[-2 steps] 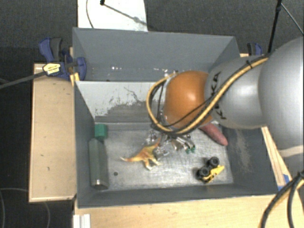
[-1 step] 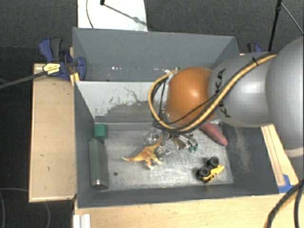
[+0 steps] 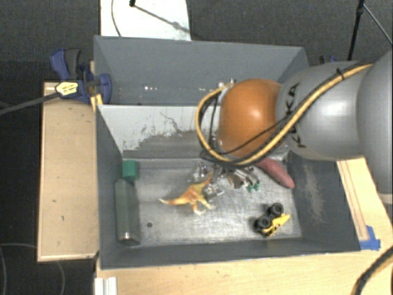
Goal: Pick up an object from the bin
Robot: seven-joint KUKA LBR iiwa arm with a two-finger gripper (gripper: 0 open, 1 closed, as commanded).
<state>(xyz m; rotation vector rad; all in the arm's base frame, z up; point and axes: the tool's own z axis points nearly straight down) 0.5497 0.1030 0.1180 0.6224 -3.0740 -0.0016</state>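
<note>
- The KUKA arm, its orange cover (image 3: 249,115) bulking over the middle of the frame, reached into the grey bin (image 3: 184,66) from the right, with its pincer (image 3: 212,184) low at the bin's centre.
- The pincer stood at the right-hand end of a small orange-yellow toy dinosaur (image 3: 186,197), which lay on the bin floor just left of centre. Whether the two touched, and whether the pincer was wide or narrow, could not be told.
- Well apart from it lay a dark green bottle (image 3: 126,211) along the left wall and a yellow-and-black toy vehicle (image 3: 271,219) at lower right. A pinkish-red oblong thing (image 3: 277,173) lay at the right, partly under the arm.
- The risk, by the look of it, was that the pincer sat off the dinosaur's middle. A closing grip might catch only a thin end, and the light toy could twist free or be nudged aside across the smooth metal floor.
</note>
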